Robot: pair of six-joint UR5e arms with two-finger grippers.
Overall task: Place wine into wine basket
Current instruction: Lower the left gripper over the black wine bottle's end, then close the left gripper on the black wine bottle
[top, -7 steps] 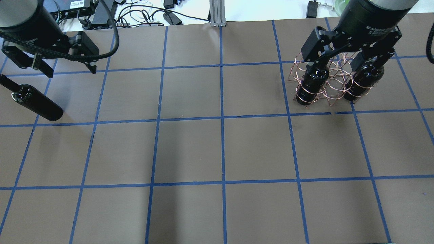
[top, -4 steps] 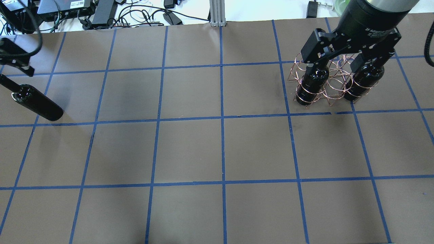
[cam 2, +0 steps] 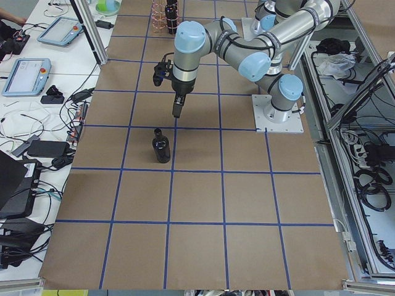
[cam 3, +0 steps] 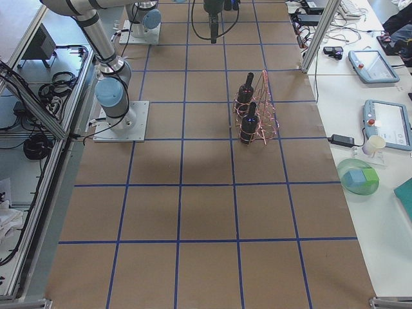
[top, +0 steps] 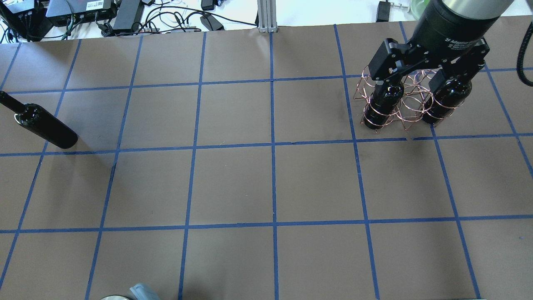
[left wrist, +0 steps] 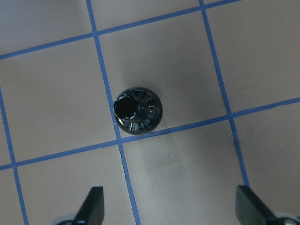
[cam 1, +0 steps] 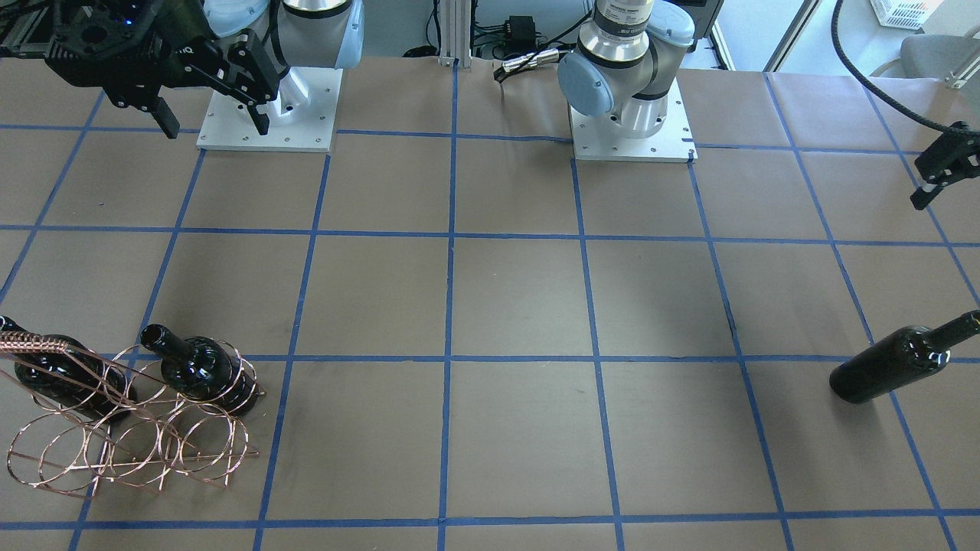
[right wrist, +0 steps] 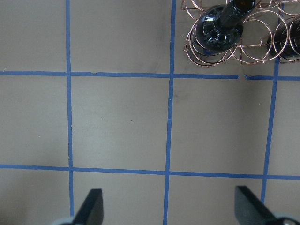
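Note:
A loose near-black wine bottle [top: 41,125] stands upright at the table's left end; it also shows in the front view [cam 1: 896,363], the exterior left view [cam 2: 161,146] and from above in the left wrist view [left wrist: 137,110]. My left gripper [left wrist: 171,211] hangs open and empty above it, slightly to one side, and sits at the front view's right edge [cam 1: 938,168]. The copper wire wine basket [top: 410,98] at the far right holds two bottles [top: 381,104] [top: 447,100]. My right gripper [top: 420,75] is open and empty, high above the basket.
Cables and electronics [top: 125,16] lie beyond the table's far edge beside an aluminium post [top: 266,16]. The two arm bases [cam 1: 268,107] [cam 1: 632,115] stand on the robot's side. Brown paper with a blue tape grid covers the table [top: 270,187].
My left gripper has moved left out of the overhead view. My right gripper has stayed in place above the basket. The bottles and the basket have not moved.

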